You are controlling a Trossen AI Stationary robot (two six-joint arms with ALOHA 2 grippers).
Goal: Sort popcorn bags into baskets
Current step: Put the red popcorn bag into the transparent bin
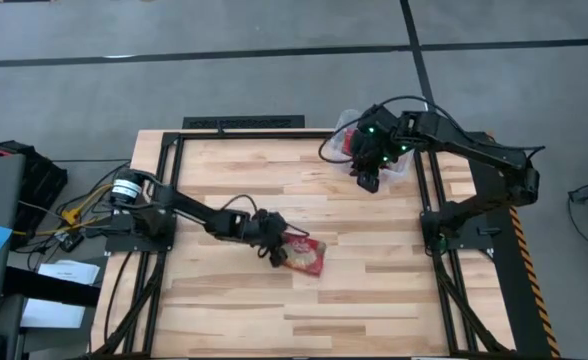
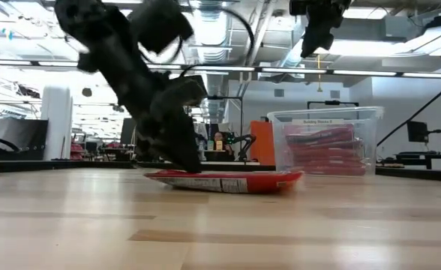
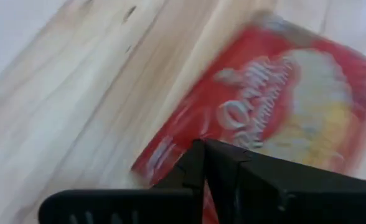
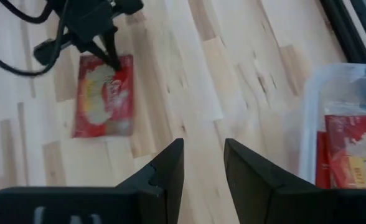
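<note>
One red popcorn bag (image 1: 306, 256) with a yellow-cream picture lies flat on the wooden table near its middle; it also shows in the low view (image 2: 228, 181) and the right wrist view (image 4: 105, 93). My left gripper (image 1: 276, 255) is shut, with its tips down on the bag's left end. The clear plastic tub (image 2: 325, 142) stands at the table's far right and holds several red bags. My right gripper (image 1: 367, 180) is open and empty, raised above the table just on the near side of the tub (image 4: 314, 124). My left gripper has its shut fingertips (image 3: 203, 149) on the bag's top face near its left short edge (image 3: 170, 155). The fingers come slanting down from the table's left. The bag lies flat on the table. The fingers hide whether wrapper is pinched between them.
Black frame rails (image 1: 429, 200) run along the table's left, right and far edges. Bare wood (image 1: 304, 310) lies between the bag and the near edge and between the bag and the tub. Cables and boxes (image 1: 34, 200) lie beyond the left edge.
</note>
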